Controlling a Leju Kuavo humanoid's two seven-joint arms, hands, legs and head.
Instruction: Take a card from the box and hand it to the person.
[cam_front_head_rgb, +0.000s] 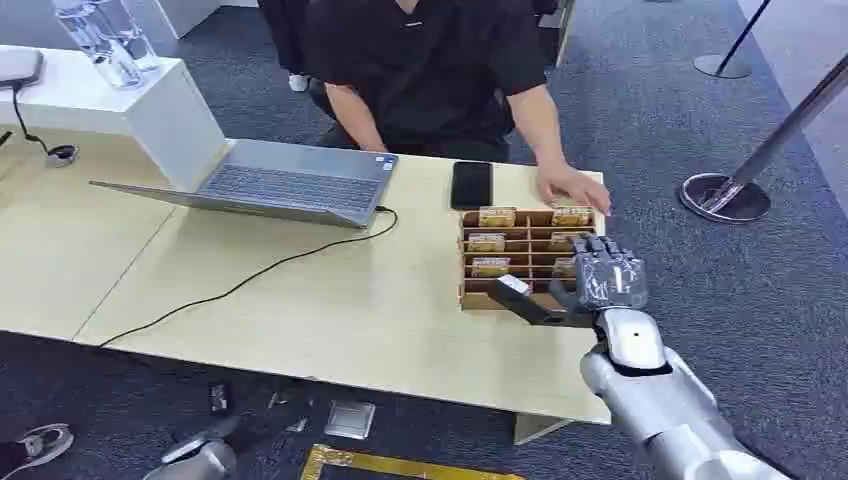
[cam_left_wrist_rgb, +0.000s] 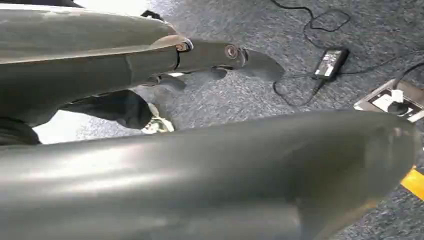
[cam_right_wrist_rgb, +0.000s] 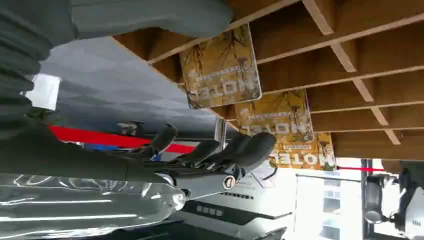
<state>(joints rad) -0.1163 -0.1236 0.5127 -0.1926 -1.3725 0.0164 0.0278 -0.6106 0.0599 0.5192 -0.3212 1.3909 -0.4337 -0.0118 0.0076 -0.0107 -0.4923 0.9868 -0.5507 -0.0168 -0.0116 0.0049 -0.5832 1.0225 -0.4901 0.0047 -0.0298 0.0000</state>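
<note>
A wooden box (cam_front_head_rgb: 465, 291) split into slots stands near the right end of the table (cam_front_head_rgb: 300, 300). Several yellow cards (cam_front_head_rgb: 497, 216) printed "HOTEL" stand in its slots, and the right wrist view shows such cards (cam_right_wrist_rgb: 222, 67) up close. My right hand (cam_front_head_rgb: 604, 276) hovers over the box's right column, thumb stretched toward the box's front and fingers (cam_right_wrist_rgb: 220, 150) spread just off the cards, holding nothing. My left hand (cam_front_head_rgb: 196, 458) hangs low beside the table, its fingers (cam_left_wrist_rgb: 215, 55) extended and empty. A person in black sits behind the table, one hand (cam_front_head_rgb: 572, 190) resting at the box's far right corner.
An open laptop (cam_front_head_rgb: 290, 185) with a black cable sits at the table's far middle, a black phone (cam_front_head_rgb: 471, 184) just behind the box. A white block with bottles (cam_front_head_rgb: 100, 40) stands far left. A stanchion base (cam_front_head_rgb: 725, 196) is on the carpet to the right. A floor socket (cam_front_head_rgb: 350, 418) lies below the table.
</note>
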